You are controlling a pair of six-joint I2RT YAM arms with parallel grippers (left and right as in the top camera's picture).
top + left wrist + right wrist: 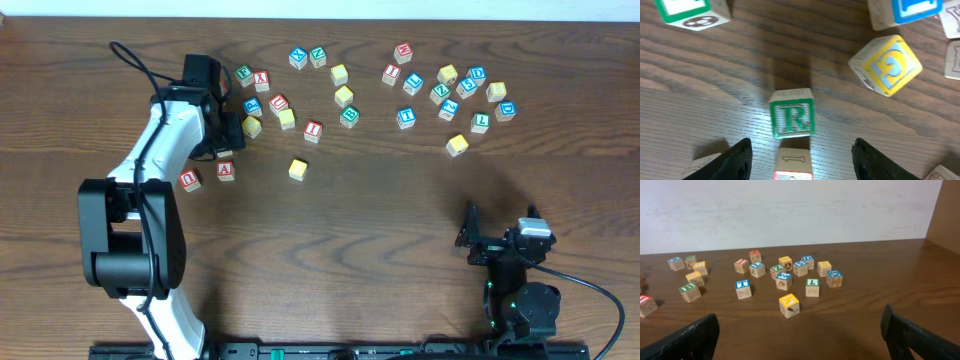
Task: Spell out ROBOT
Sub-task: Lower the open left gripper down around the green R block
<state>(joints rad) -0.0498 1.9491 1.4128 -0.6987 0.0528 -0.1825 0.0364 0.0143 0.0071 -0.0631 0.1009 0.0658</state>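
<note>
Mid-spelling at the table: my left gripper (801, 142) hangs low over the dark wood, jaws partly apart with nothing held between them. Its two black fingers (735, 160) flank the green-bordered R cube (792, 119) from either side without touching it. The R cube sits on the table (700, 100), its R face toward my wrist camera, just ahead of my fingertips and roughly centred in the gap. Right against its near side is a red-bordered cube (792, 167) (its letter is cut off by the frame, and I cannot tell whether the two touch). Off to the right lies a yellow cube (887, 65) with a yellow letter on pale blue, turned at an angle, near the R but clear of it.

Seen from overhead, my left arm (165, 140) reaches into the left-hand scatter of cubes, and its wrist covers the R cube. Just below the wrist are the red A cube (226, 170) and the red U cube (190, 179). To their right a lone yellow cube (298, 169) stands apart from the rest.

My right gripper (800, 314) sits back near the table's front edge, jaws spread wide, holding nothing. It faces the right-hand cluster from well apart. There a blue-bordered T cube (742, 286) stands toward the front, and a yellow-topped cube (789, 302) is the nearest to me.
</note>
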